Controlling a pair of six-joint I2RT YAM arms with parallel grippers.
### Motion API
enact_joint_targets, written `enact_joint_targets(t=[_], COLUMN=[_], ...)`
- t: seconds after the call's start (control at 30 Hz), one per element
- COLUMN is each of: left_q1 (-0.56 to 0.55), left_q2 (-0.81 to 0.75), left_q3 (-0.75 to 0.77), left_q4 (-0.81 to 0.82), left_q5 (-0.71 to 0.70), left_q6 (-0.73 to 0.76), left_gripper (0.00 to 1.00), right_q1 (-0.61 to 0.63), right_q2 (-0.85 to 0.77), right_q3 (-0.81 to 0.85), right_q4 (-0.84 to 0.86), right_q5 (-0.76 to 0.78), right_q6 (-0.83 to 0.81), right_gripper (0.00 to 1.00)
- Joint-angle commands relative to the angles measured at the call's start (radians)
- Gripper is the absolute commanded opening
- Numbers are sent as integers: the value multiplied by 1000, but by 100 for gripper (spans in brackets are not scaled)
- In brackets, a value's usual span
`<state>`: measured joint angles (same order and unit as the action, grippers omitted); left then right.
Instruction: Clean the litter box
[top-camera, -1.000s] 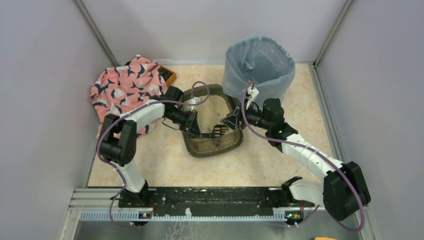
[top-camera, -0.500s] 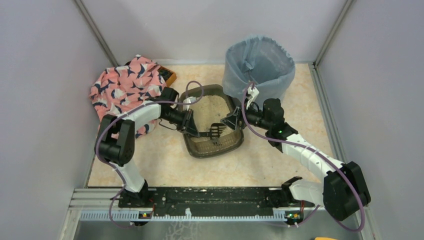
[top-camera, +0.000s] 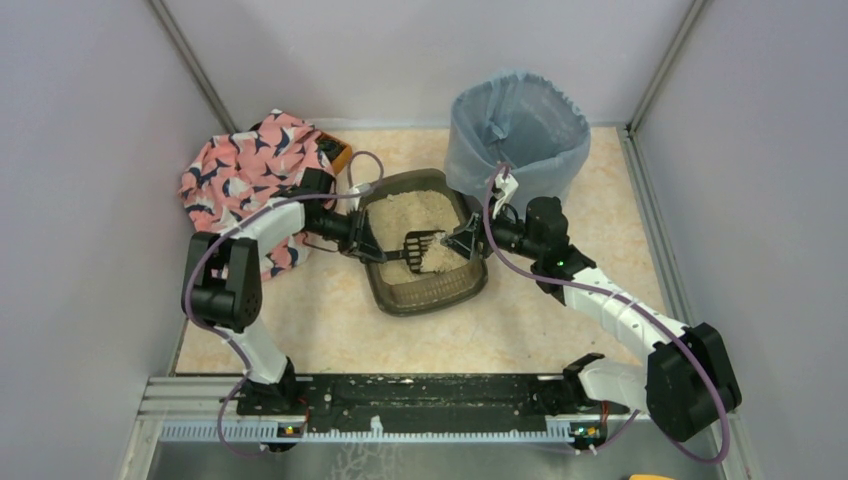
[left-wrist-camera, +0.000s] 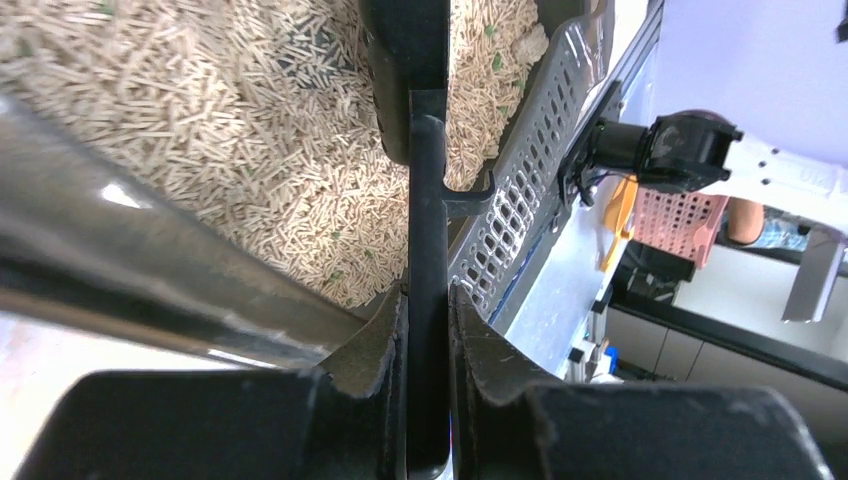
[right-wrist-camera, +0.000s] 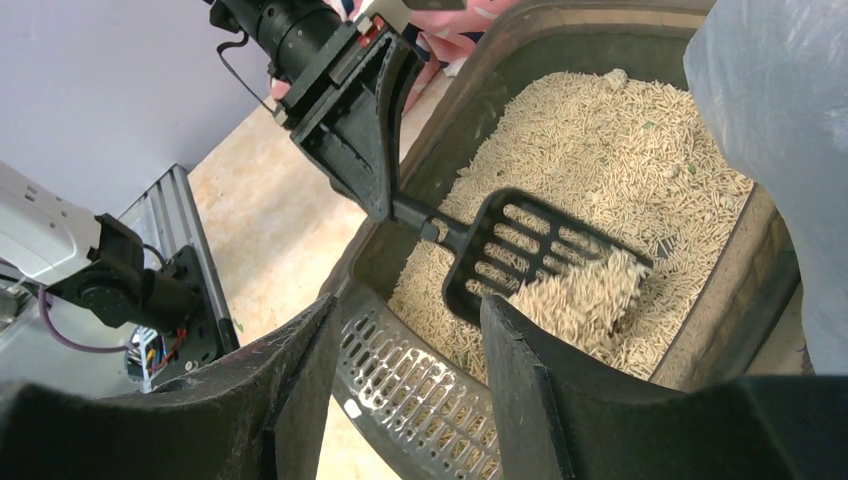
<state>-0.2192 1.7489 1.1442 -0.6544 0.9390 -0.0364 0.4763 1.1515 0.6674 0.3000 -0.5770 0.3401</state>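
Note:
The litter box (top-camera: 425, 298) is a dark tray of beige pellets in the middle of the floor. My left gripper (top-camera: 362, 240) is at its left rim, shut on the handle of the black slotted scoop (top-camera: 420, 245). The handle (left-wrist-camera: 427, 200) runs straight between my left fingertips (left-wrist-camera: 428, 310). The scoop blade (right-wrist-camera: 520, 250) carries a heap of pellets over the litter. My right gripper (top-camera: 466, 240) is at the box's right side. It (right-wrist-camera: 405, 340) straddles the perforated rim (right-wrist-camera: 420, 390), one finger outside and one inside, part open.
A round bin with a blue-grey bag (top-camera: 520, 130) stands just behind the right gripper; its bag (right-wrist-camera: 780, 120) fills the right wrist view's right edge. A pink patterned cloth (top-camera: 255, 170) lies at the back left. Walls close in on three sides.
My left arm has drawn back to the left and the scoop has moved a little to the left and toward the box's far end, now heaped with pellets. The right arm has not moved.

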Motion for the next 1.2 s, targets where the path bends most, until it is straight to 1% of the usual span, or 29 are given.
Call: enact_joint_targets(t=[0.0,0.1,0.3,0.43,0.53,0.6,0.73,0.83,0.93,1.03,1.07,1.17], left_q1=[72,110,121,132,163,169,202,255,258,277,275,266], left_q2=[-52,-72,-81,-102,-122,-127,-153,-198,-221,-243,-244,-252], left_q3=[-13,-42,-81,-133,-145,-171,-228,-323,-411,-531,-564,-630], left_q4=[85,155,271,429,443,493,524,678,802,1053,1111,1208], left_q5=[48,118,185,272,260,255,264,311,309,331,325,311], left_q6=[-46,-100,-189,-311,-322,-359,-375,-485,-575,-750,-789,-857], left_gripper=[0,0,0,0,0,0,0,0,0,0,0,0], right_q1=[-8,-9,-9,-8,-8,-8,-8,-8,-8,-8,-8,-8], right_q2=[-14,-9,-2,-2,-5,-8,-9,-13,-2,0,-1,4], right_q3=[4,4,9,10,11,11,11,5,8,12,11,11], right_q4=[60,62,66,64,57,56,47,48,59,57,57,61], right_q5=[-6,-7,-12,-10,-9,-4,-10,-4,-12,-16,-15,-19], right_q6=[-14,-14,-11,-12,-13,-15,-18,-18,-14,-13,-13,-11], right_gripper=[54,54,54,54,54,54,54,54,54,54,54,54])
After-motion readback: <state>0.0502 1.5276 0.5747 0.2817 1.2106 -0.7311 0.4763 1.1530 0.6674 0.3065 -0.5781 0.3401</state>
